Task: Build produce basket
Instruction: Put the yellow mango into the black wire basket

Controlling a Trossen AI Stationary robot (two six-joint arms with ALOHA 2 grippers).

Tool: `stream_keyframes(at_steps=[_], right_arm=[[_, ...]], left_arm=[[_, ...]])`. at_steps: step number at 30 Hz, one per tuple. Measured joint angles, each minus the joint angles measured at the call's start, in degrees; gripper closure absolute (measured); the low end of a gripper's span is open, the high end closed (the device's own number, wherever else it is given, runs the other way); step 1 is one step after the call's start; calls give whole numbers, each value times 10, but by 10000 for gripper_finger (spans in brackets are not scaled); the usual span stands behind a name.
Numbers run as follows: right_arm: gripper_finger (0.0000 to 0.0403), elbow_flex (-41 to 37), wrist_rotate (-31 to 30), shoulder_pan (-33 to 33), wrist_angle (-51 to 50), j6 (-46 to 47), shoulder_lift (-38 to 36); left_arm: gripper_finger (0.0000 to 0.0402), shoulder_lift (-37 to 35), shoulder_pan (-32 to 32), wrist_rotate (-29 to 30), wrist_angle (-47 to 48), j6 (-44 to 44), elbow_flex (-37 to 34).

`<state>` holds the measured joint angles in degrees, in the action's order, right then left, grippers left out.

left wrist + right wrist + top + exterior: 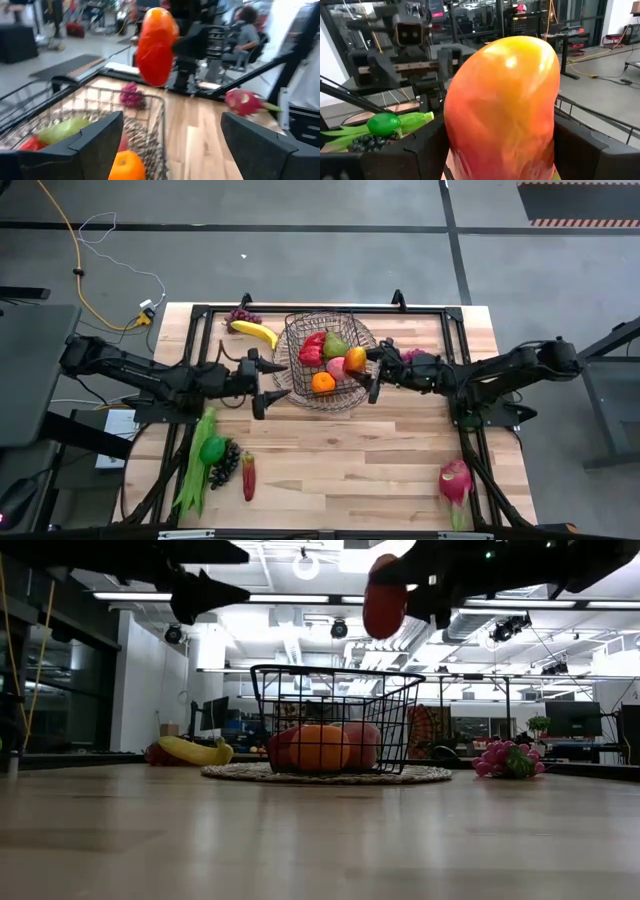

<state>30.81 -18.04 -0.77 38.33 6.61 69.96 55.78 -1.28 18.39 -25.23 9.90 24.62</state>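
Observation:
The dark wire basket (325,402) stands on a round woven tray at the table's middle. It holds an orange (322,382), a green pear (335,345) and red and pink produce. My right gripper (368,372) comes in level from the table's right, shut on an orange-red mango (385,595) held over the basket's right rim. My left gripper (272,381) hovers open at the basket's left side, its fingers (95,140) with nothing between them. The mango (156,45) also shows in the left wrist view, beyond the basket. My right gripper pinches the mango by its two opposite sides (455,140) between its two fingers (422,147). The fingers come in level from the table's right. The mango stands upright in the hold, lifted clear above the basket.
A banana (255,332) and purple grapes (240,316) lie at the far left. A leafy green stalk with a green lime (200,460), dark grapes (225,462) and a red piece (248,476) lie near left. A dragon fruit (455,482) lies near right, pink grapes (505,760) right of the basket.

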Motion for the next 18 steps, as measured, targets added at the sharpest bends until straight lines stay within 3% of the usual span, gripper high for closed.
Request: stream_keyframes(at_steps=[4,13,18], right_arm=[[122,21,0,19,-33,30,37],[121,160,-19,39,-296,60,118],[121,197,-19,39,-330,49,149]], left_arm=[[78,0,10,0,49,14,24],[78,0,9,2,49,-1,26],[78,0,9,2,51,-5,26]])
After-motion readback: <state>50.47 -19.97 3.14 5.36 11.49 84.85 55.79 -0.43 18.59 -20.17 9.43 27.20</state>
